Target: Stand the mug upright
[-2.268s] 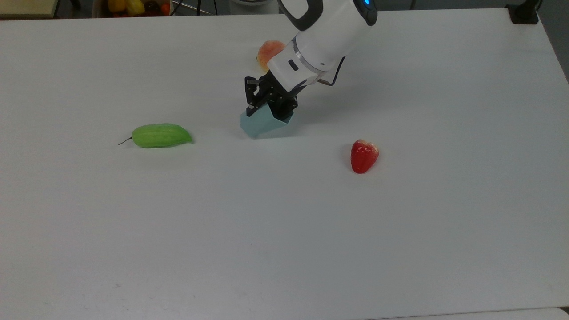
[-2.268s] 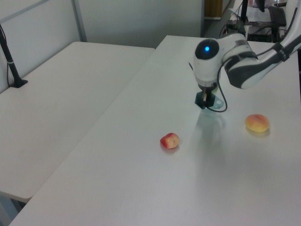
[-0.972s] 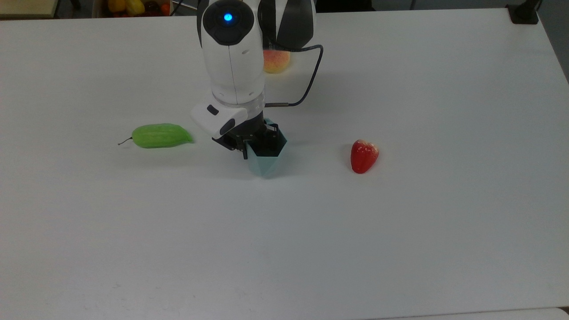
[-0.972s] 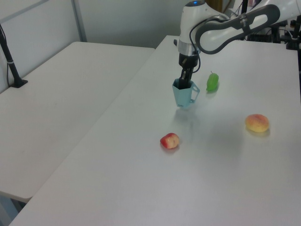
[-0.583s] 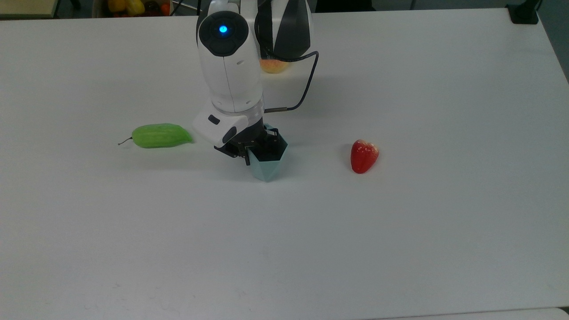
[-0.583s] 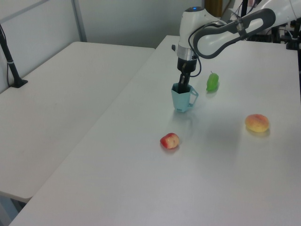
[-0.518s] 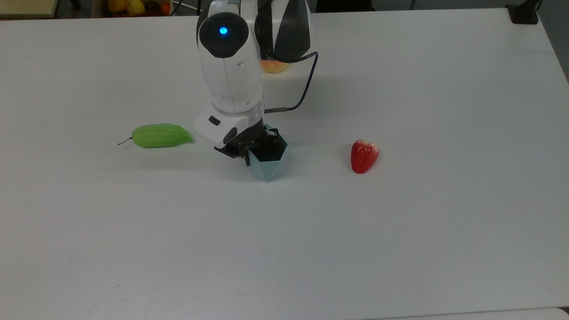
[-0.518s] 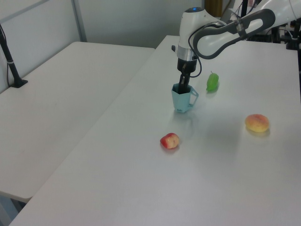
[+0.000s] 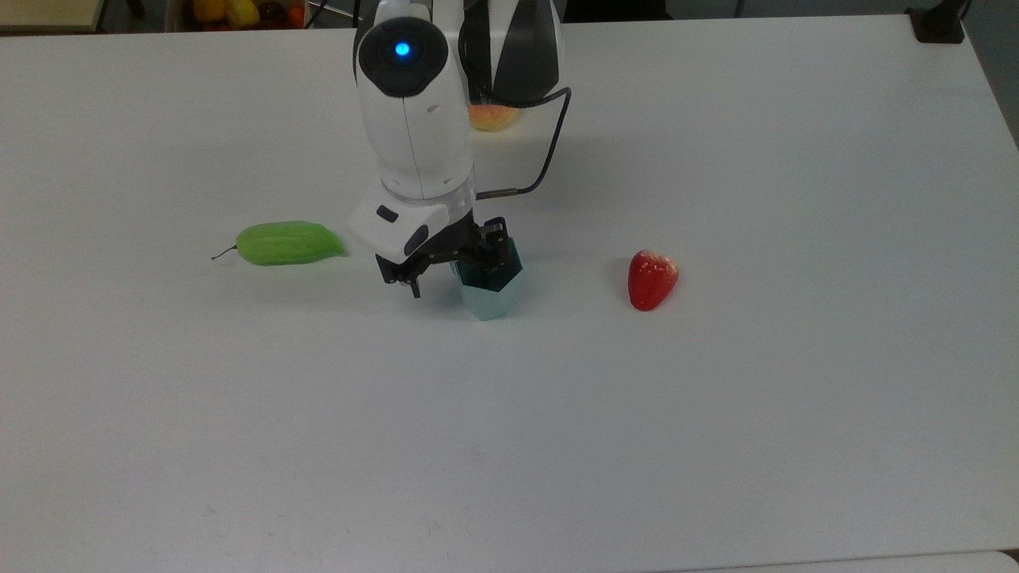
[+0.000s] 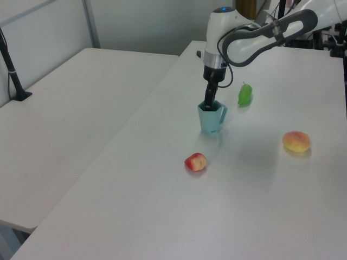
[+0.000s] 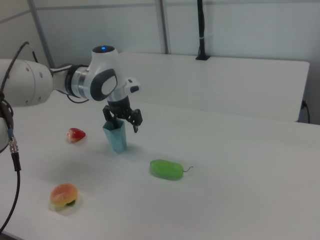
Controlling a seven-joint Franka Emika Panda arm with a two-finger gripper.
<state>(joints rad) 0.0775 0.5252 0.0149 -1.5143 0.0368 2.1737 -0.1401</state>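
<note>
Now the mug (image 9: 491,293) stands upright on the tabletop (image 9: 716,398); the gripper (image 9: 451,269), fingers spread, straddles its rim, releasing.

1. Bright, even overhead light; the matte white table (image 9: 716,414) reads near-uniform, with no hard glare in the top view.
2. Shadows are soft and short: a faint one beside the glossy red pepper-shaped fruit (image 9: 651,278), another under the green oblong gourd (image 11: 167,169).
3. The left view is washed out and hazy, with low contrast.
4. Cool bluish cast in the right view.
5. The glowing blue indicator light (image 9: 402,48) on the white arm blooms slightly.
</note>
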